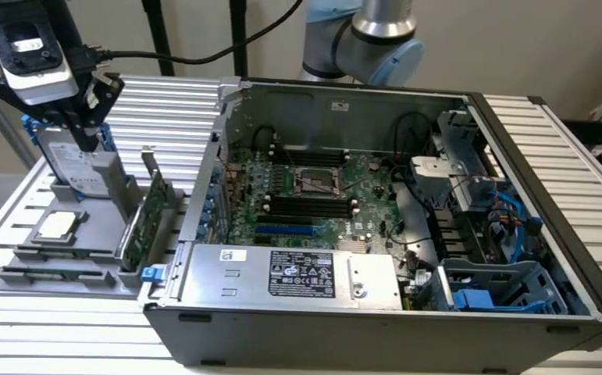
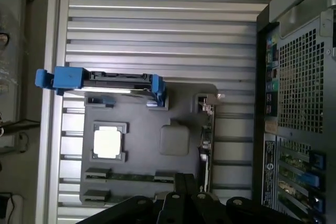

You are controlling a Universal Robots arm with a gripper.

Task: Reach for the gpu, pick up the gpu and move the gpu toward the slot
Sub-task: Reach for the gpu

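wrist view shows the gpu (image 2: 206,142) edge-on, its green face hidden.

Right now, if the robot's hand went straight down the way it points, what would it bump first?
Probably the gray tray, between the processor chip and the gpu, going by the wrist view. In the exterior view the hand lines up with the hard drive, so it's uncertain.
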